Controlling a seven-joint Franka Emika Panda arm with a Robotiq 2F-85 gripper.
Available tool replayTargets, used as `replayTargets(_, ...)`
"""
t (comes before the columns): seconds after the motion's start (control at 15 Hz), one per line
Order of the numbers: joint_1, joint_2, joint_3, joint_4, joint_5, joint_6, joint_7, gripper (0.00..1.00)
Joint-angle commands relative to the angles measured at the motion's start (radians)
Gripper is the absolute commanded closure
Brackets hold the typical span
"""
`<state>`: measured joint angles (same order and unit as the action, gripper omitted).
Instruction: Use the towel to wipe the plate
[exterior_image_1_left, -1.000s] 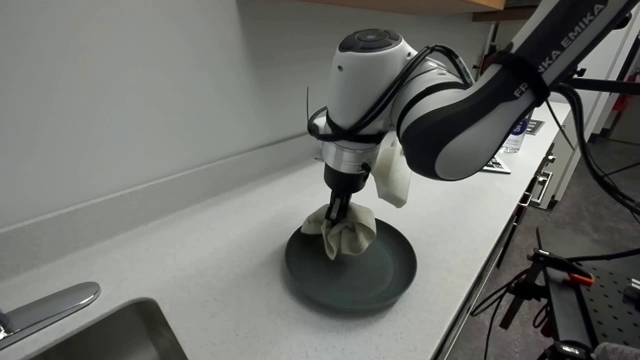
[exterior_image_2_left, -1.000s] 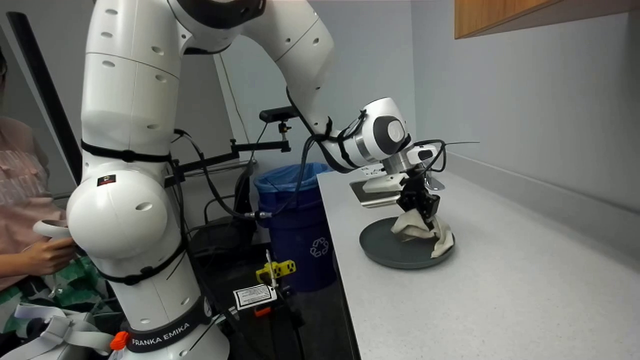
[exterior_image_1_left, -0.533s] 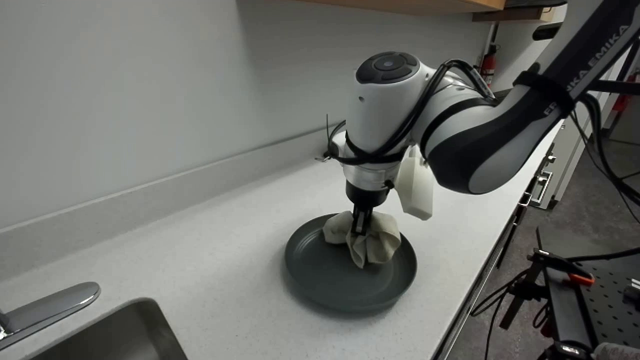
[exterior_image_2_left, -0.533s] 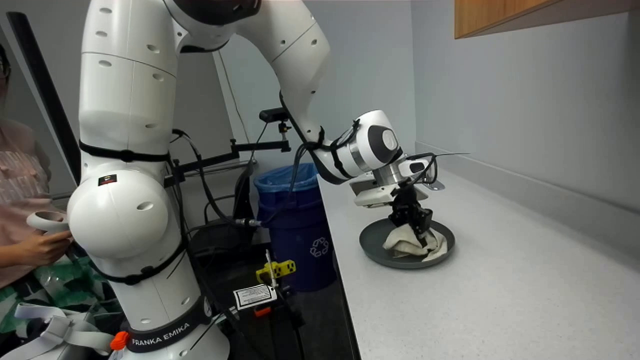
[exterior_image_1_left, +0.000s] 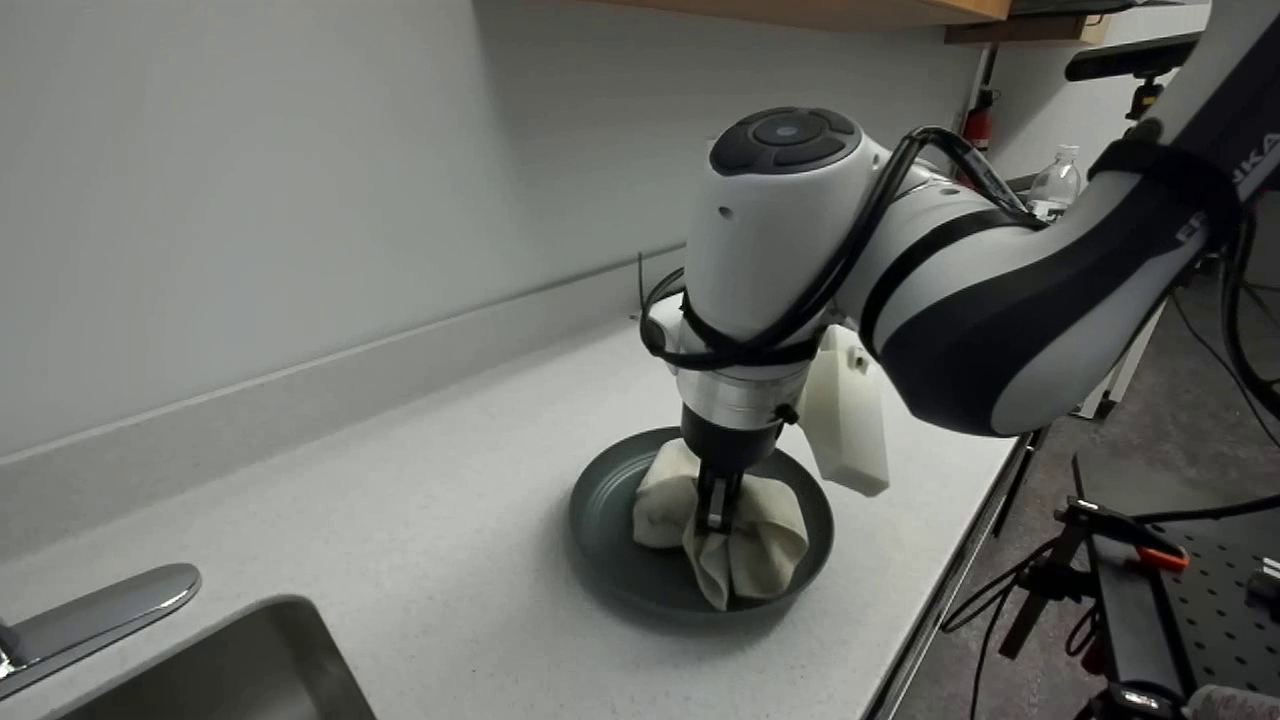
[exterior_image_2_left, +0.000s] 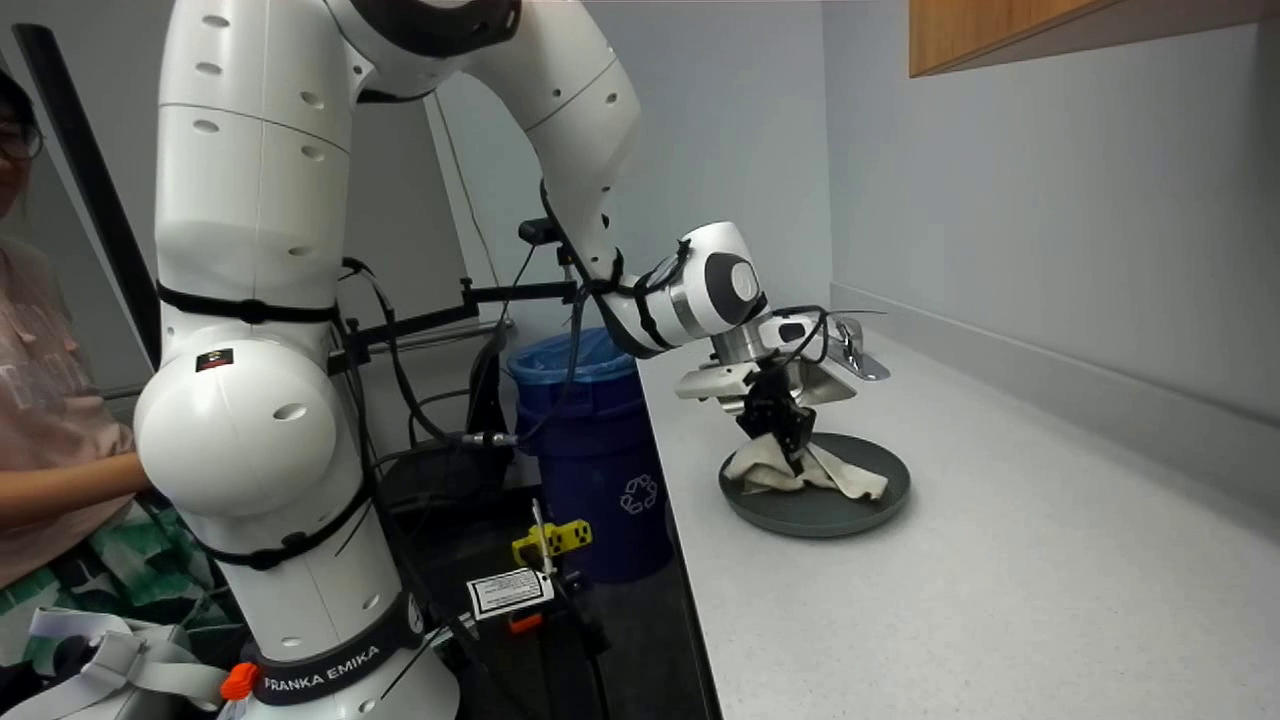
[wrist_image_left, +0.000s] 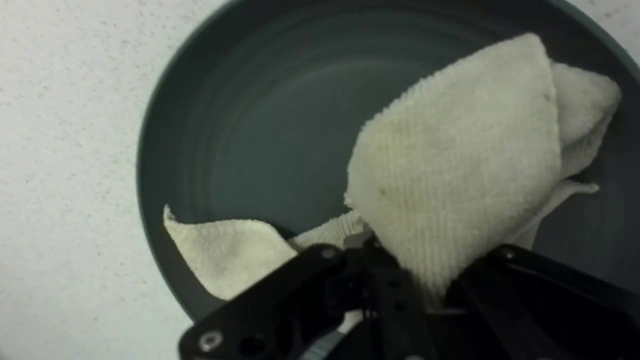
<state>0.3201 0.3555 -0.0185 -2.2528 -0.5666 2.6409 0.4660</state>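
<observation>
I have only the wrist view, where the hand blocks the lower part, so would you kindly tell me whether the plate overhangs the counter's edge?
Observer: It does not; in both exterior views the plate lies wholly on the counter.
Operator: Thank you. Is anyone beside the arm?
Observer: Yes, an exterior view shows a person in pink next to it, though I cannot judge how close.
Operator: That is good to know. Is there a sink along here too?
Observer: There is; it is set into the counter, apart from the plate, in the lower left corner of an exterior view.
</observation>
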Motion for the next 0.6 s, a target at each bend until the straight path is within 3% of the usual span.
replayTargets(0.0,-0.006,0.043,0.042,0.083,0.088,0.015,-0.058,0.97)
replayTargets(0.33,0.015,0.104,-0.017,0.183,0.047,0.009,-0.033,0.97)
replayTargets(0.53,0.011,0.105,-0.059,0.181,0.034,0.002,-0.027,0.97)
